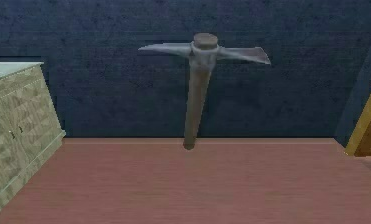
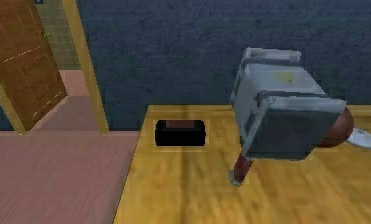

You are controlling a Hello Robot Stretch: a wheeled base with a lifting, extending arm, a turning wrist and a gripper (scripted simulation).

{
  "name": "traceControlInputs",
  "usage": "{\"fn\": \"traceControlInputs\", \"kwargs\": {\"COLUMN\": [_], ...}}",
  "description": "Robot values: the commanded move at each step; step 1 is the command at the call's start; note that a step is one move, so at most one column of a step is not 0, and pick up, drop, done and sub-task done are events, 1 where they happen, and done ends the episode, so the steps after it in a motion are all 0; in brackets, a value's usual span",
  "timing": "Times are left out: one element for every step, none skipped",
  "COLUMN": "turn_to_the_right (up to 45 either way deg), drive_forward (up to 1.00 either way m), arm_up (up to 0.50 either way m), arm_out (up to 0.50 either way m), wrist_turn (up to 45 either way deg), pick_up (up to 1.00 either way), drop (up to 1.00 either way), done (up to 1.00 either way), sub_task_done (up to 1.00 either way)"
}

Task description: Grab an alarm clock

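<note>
Gripper state first: I cannot tell it from these feeds, so I cannot tell how the task's thing lies relative to it either.

On the arm side view I take the wooden door [image 2: 28, 65] as my landmark. Right of the door, past its yellow frame [image 2: 88, 60], a yellow wooden tabletop [image 2: 183, 185] runs along a dark blue wall [image 2: 163, 50]. Of everything on that tabletop, a small dark block [image 2: 180, 133] lies closest to the door, at the back of the surface and a little way out from the wall. It is low, rectangular and round-cornered. It may be the alarm clock, but it is too small for me to confirm.

Farther from the door stands a grey boxy thing [image 2: 283, 105], tilted, on a thin stem whose foot rests on the tabletop. It is well apart from the dark block. Beyond it, farther again from the door, I see a brown rounded thing [image 2: 340, 130] and a pale thing [image 2: 365, 138] just beside it.

On the forward view a wooden edge, seemingly the door, shows at the right. Left of it a pickaxe [image 1: 198, 85] leans upright against the blue wall, head up, handle end on the reddish floor [image 1: 193, 185]. Farthest from the door stands a light cabinet [image 1: 21, 125].
</note>
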Motion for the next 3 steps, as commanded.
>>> {"fn": "traceControlInputs", "kwargs": {"turn_to_the_right": [0.0,0.0,0.0], "drive_forward": [0.00,0.00,0.00], "arm_up": [0.50,0.36,0.00], "arm_out": [0.00,0.00,0.44], "wrist_turn": [0.0,0.0,0.0], "pick_up": [0.00,0.00,0.00], "drop": [0.00,0.00,0.00], "done": [0.00,0.00,0.00], "sub_task_done": [0.00,0.00,0.00]}}
